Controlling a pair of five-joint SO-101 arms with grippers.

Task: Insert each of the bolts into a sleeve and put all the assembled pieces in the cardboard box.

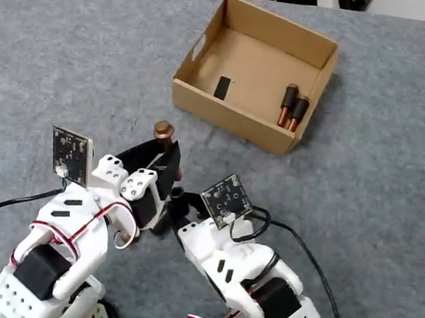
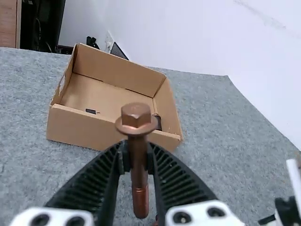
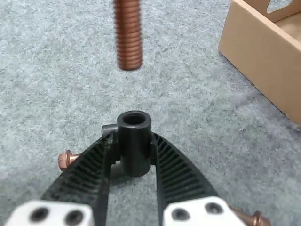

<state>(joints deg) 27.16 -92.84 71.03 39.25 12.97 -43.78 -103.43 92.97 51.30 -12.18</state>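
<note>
My left gripper (image 2: 136, 162) is shut on a copper bolt (image 2: 136, 141), held upright with its hex head (image 1: 163, 130) on top. Just below the bolt's threaded end (image 3: 128, 37), my right gripper (image 3: 133, 157) is shut on a black sleeve (image 3: 134, 141) with its open bore facing up. A small gap separates the two. Both grippers meet in front of the cardboard box (image 1: 247, 62), the left gripper (image 1: 168, 157) just beyond the right gripper (image 1: 176, 201). Two assembled pieces (image 1: 292, 107) lie in the box's right corner.
Two loose copper bolts (image 3: 66, 160) (image 3: 249, 217) lie on the grey carpet close to the right gripper. The box wall (image 3: 268, 61) stands well beyond the sleeve, off to the right. A black label (image 1: 222, 87) lies on the box floor. Cables (image 1: 315, 272) trail from the arms.
</note>
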